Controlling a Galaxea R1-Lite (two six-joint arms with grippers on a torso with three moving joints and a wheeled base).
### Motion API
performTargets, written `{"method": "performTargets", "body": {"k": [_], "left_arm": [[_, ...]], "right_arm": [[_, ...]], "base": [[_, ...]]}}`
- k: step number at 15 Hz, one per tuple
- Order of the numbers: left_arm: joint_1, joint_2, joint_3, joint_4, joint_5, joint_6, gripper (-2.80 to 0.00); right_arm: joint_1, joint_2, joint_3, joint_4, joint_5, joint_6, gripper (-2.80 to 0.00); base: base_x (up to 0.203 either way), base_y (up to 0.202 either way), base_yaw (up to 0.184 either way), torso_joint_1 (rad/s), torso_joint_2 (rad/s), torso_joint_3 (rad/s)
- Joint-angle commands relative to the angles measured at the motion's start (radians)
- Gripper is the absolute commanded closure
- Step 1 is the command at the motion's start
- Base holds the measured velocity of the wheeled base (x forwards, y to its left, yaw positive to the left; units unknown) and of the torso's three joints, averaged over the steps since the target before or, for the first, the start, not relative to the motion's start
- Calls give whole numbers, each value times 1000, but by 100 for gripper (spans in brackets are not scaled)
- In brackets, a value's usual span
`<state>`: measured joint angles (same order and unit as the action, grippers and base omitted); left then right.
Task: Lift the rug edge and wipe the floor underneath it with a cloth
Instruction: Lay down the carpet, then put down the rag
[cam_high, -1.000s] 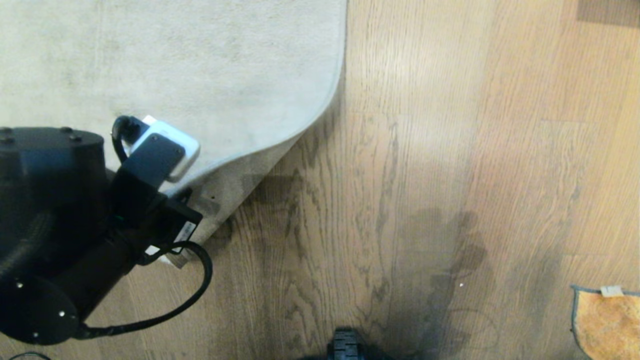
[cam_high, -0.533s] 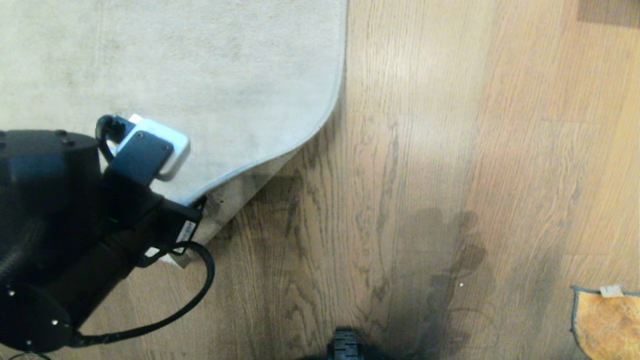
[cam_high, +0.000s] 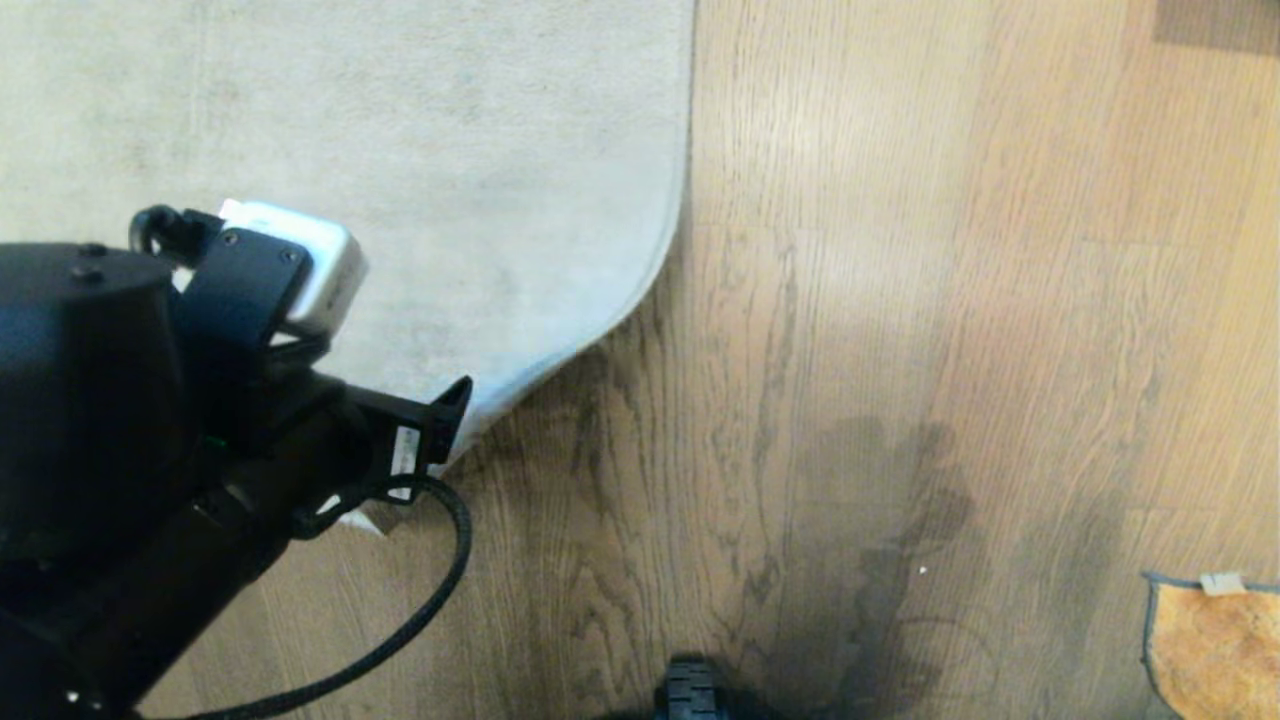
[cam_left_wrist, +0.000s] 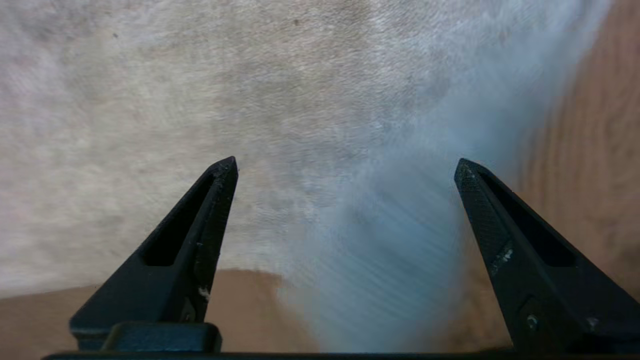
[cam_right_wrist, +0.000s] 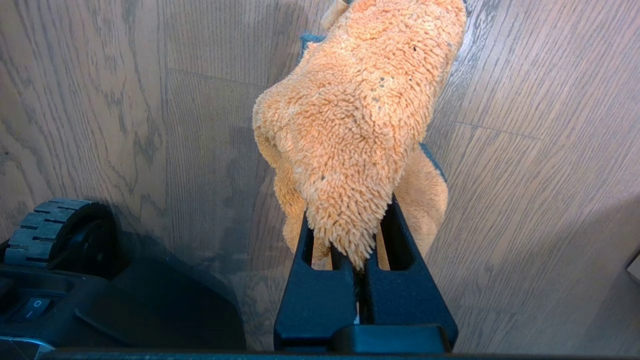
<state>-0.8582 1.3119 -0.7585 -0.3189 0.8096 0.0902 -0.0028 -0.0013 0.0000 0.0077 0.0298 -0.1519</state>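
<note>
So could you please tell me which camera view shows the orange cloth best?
The right wrist view: the cloth fills the upper middle of the frame, pinched in the right pincer. The head view catches only a corner at its edge; the left wrist view shows none.

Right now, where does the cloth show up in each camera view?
Head view: cloth at the bottom right corner, partly cut off.
Left wrist view: not in it; only rug and floor.
Right wrist view: centre, pinched in the right gripper, jaws shut on it.
Shared landmark: the floor.

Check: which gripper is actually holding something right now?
The right gripper: its jaws are shut on the cloth. The left gripper stands open over the rug edge, gripping nothing.
</note>
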Motion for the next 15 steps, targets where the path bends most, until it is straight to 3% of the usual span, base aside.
{"method": "performTargets", "body": {"k": [1,9,10,15], "left_arm": [[-25,-3,8,0,6,-24,-280],[-150,3,153,0,6,-44,-280],[-154,15,162,0,5,-49,0],[-142,106,177,0,7,-80,0]], "right_arm": [[1,1,0,0,1,-1,0],[0,1,0,0,1,-1,0],[0,1,0,0,1,-1,0],[0,1,0,0,1,-1,0]], "base": [[0,0,0,0,0,0],[0,0,0,0,0,0],[0,0,0,0,0,0],[0,0,0,0,0,0]]}}
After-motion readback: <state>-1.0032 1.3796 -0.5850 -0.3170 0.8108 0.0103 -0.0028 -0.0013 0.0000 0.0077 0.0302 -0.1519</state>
